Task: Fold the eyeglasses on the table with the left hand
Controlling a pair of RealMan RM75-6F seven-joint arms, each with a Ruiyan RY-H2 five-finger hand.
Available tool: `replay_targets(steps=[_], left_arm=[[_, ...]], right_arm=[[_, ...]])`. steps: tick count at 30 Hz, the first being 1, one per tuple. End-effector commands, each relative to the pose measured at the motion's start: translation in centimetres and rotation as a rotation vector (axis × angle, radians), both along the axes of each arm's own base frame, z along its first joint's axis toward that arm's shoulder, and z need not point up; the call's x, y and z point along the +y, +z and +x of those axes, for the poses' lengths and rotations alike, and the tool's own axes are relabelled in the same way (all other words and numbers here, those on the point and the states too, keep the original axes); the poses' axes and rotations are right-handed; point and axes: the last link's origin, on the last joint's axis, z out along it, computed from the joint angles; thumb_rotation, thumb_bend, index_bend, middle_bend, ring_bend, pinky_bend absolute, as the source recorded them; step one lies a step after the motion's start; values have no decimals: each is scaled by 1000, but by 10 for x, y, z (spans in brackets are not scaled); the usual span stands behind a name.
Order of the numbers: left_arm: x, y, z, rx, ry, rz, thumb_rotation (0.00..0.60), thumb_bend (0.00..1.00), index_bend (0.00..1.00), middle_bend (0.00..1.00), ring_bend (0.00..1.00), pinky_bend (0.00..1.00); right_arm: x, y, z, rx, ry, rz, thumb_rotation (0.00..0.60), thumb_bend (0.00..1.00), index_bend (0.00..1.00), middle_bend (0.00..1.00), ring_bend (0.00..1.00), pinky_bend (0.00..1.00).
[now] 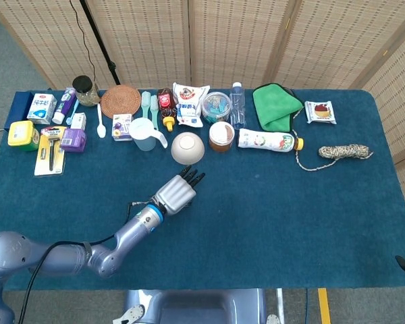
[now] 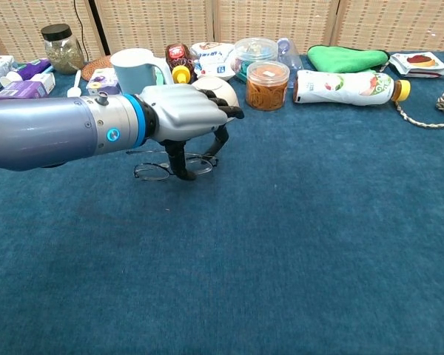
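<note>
Clutter lined the far edge of the table (image 1: 270, 216) as the robot's left hand (image 2: 183, 118) reached palm-down over the eyeglasses (image 2: 172, 168), which lay on the blue cloth just in front of a beige bowl (image 1: 187, 148). Dark fingers (image 2: 175, 157) curled down onto the wire frame — touching it, by the look of the chest view, though whether they actually gripped it could not be told. From the head view the hand (image 1: 175, 195) hid the glasses entirely.

Close behind the hand stood a pale blue pitcher (image 2: 134, 68), a sauce bottle with a yellow cap (image 2: 179, 65) and a clear-lidded jar of orange snacks. Further right, well apart from the work, lay a white bottle on its side (image 1: 268, 140), a folded green cloth (image 1: 275, 106), a packaged snack (image 1: 320, 112) and a coil of rope (image 1: 343, 152). At the left end sat a glass jar with a black lid (image 1: 85, 90), a round woven mat (image 1: 120, 101), small cartons and a packaged razor (image 1: 50, 150).

Nothing stood between the arm and the eyeglasses — the near half of the table held only the grey forearm. Woven folding screens (image 1: 229, 40) closed off the room behind. Only the right hand's fingers showed, at the right edge of the head view.
</note>
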Motion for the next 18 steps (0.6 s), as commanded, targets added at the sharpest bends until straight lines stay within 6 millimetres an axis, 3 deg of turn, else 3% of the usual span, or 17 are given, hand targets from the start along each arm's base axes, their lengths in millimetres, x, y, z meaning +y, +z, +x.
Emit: replay_targets(steps=[1,11,18], left_arm=[[-6,0,0,-7,-1,-18,516,231,440,0,0,0],[-28,4,-9,-6,-2,-48,515,231,353,0,0,0],[-44,24,-13,-88,29,-54,515,231,174,0,0,0]], right_arm=[[1,0,-1,-2,-1,-1,600,0,295,108,144,344],[1,-1,-2,-9,5,2,600,0,294,108,144,344],[-1,-2,-1,-13,15,5,600,0,293,108,144,344]])
